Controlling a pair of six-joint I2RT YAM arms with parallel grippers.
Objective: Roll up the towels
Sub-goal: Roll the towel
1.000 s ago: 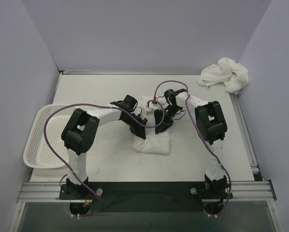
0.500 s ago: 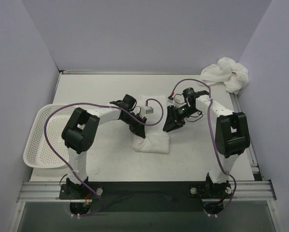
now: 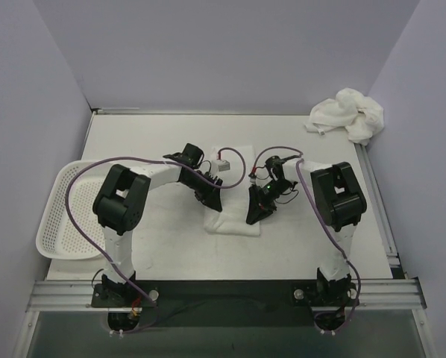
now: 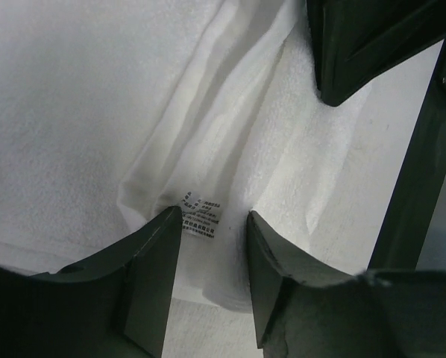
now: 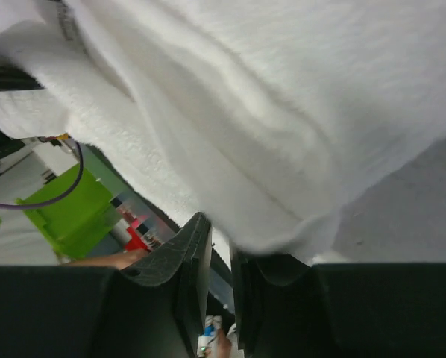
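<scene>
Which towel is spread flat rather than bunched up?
The mid-table towel lies flat; the other towel is a crumpled heap at the far right corner.

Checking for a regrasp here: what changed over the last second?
The right gripper swung out right off the flat towel, then returned to its right edge. The left gripper opened over the tag, staying on the towel. The crumpled towel and basket are unchanged.

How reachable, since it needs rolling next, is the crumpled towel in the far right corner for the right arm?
Probably yes: the crumpled towel lies in the open with nothing between it and the right hand, though the stretch there looks long.
</scene>
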